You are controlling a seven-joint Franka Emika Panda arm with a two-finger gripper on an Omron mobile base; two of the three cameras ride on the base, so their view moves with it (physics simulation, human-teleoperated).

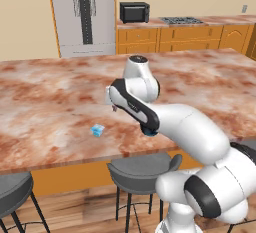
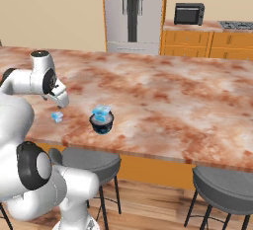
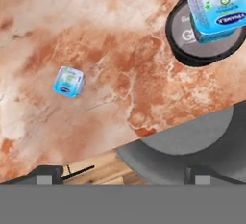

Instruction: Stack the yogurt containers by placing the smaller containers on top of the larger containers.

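One light-blue yogurt cup [image 2: 102, 112] sits on the dark round cup [image 2: 102, 124]; the end effector [image 2: 60, 99], wide open and empty, must descend on the second light-blue cup [image 3: 68, 81] near the table's [image 2: 173, 95] front edge.

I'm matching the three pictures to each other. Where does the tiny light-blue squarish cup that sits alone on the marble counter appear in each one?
Left base view: lone light-blue cup, left of centre, left of the arm.
Right base view: far left, below the gripper.
Hand view: left of centre.
Shared landmark: the dark navy round cup, carrying the other blue cup, near the counter's front edge.
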